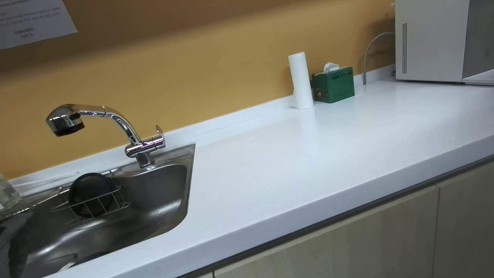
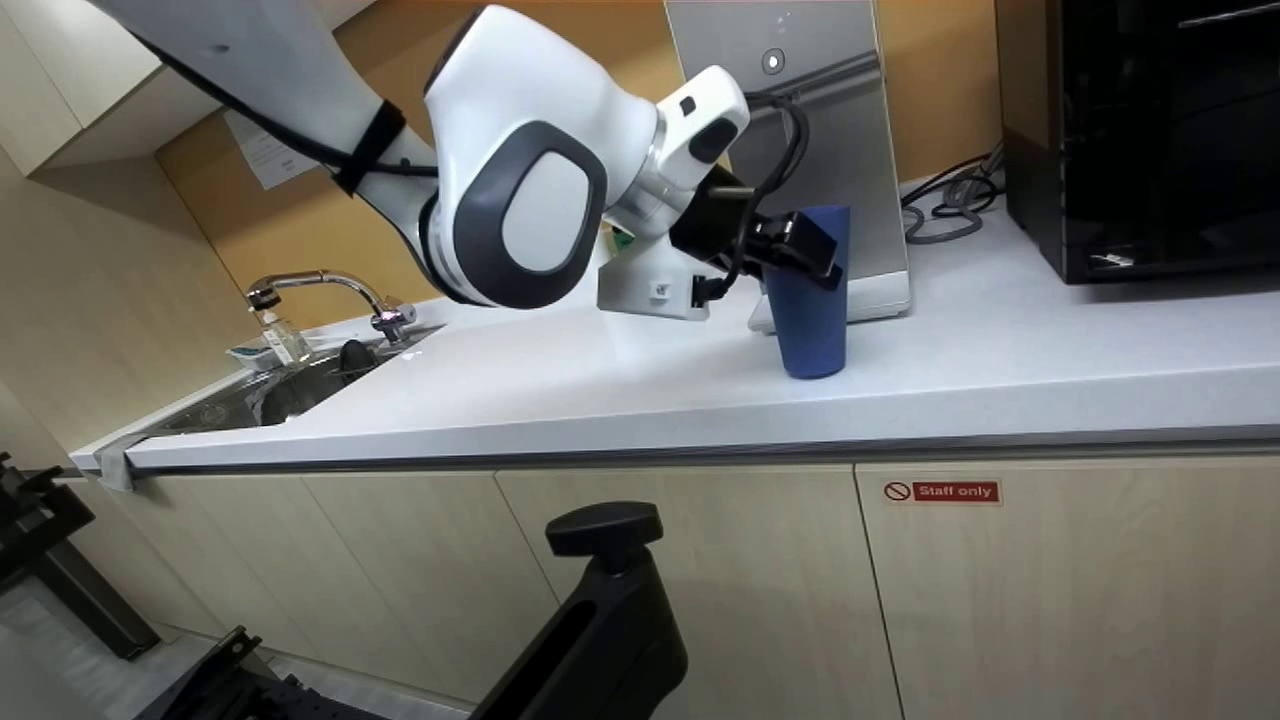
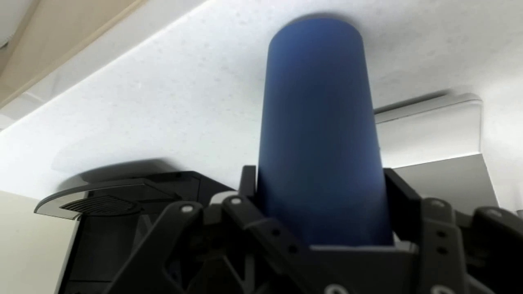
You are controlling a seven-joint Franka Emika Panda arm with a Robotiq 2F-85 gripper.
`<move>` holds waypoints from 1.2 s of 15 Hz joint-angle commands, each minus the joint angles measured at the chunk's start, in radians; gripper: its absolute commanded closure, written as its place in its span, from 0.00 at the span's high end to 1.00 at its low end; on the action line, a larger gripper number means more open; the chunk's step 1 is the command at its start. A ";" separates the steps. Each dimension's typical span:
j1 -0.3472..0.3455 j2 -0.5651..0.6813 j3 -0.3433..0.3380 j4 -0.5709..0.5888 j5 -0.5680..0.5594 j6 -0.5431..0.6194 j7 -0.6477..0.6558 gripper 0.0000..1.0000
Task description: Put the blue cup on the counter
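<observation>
The blue cup (image 2: 815, 330) is tall and tapered and stands about upright, its base down at the white counter (image 2: 600, 385), near the front edge. In the wrist view the cup (image 3: 316, 114) fills the middle, with a shadow round its base on the counter (image 3: 184, 94). My gripper (image 2: 812, 255) comes in from the side at the cup's upper part. In the wrist view the gripper (image 3: 318, 171) has one finger close along each side of the cup. The cup's rim is hidden by the gripper body in the wrist view. In an exterior view only the counter (image 1: 308, 154) shows, not cup or gripper.
A tall grey appliance (image 2: 800, 130) stands right behind the cup. A black appliance (image 2: 1140, 150) with cables is to the right. A paper roll (image 1: 301, 81) and green tissue box (image 1: 334, 85) stand along the wall. The sink (image 1: 154, 193) and faucet (image 1: 142, 146) are at the far end.
</observation>
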 commanded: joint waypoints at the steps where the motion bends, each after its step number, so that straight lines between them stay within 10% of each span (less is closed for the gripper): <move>1: 0.012 0.014 -0.012 0.023 0.019 0.002 -0.029 0.49; 2: 0.011 0.015 -0.011 0.024 0.019 0.002 -0.033 0.49; 4: 0.008 0.015 -0.006 0.024 0.015 0.002 -0.036 0.93; 13: 0.006 0.016 0.012 -0.025 0.025 0.000 -0.014 1.00; 18: 0.127 -0.014 -0.102 -0.100 0.069 0.000 -0.014 1.00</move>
